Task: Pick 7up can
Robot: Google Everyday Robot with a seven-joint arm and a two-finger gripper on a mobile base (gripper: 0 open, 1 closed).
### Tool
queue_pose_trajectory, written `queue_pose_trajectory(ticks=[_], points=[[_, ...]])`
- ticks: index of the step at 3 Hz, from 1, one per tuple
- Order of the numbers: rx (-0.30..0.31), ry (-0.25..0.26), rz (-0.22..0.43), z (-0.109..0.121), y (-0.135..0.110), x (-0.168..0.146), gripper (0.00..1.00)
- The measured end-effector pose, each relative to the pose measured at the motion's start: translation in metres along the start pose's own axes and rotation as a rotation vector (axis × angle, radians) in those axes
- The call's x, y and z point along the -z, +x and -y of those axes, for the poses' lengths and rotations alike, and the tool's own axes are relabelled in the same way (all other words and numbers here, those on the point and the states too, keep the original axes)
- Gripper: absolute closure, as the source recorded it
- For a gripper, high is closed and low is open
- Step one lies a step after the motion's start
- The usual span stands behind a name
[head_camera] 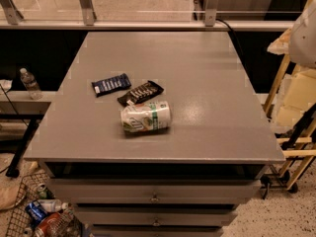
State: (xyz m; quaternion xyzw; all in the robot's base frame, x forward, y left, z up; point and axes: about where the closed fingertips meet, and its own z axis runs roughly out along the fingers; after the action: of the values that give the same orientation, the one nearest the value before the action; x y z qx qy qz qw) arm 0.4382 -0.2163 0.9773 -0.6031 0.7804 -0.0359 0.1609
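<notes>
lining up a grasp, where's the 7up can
In the camera view the 7up can lies on its side left of centre on the grey table, just in front of the black wrapper; the gripper is at the right edge of the view.

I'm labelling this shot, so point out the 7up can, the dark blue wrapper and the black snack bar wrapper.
7up can (146,116), camera view, middle of its side.
dark blue wrapper (111,84), camera view, its centre.
black snack bar wrapper (140,93), camera view, its centre.
tool: at the right edge of the view.

Pincer at the right edge of the camera view, open.
</notes>
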Motion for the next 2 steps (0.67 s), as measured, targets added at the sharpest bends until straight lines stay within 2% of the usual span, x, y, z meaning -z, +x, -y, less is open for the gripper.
queue_pose_trajectory(ticks=[2], points=[[0.016,0.004,0.007,0.0024,-0.0067,-0.0028,0.00]])
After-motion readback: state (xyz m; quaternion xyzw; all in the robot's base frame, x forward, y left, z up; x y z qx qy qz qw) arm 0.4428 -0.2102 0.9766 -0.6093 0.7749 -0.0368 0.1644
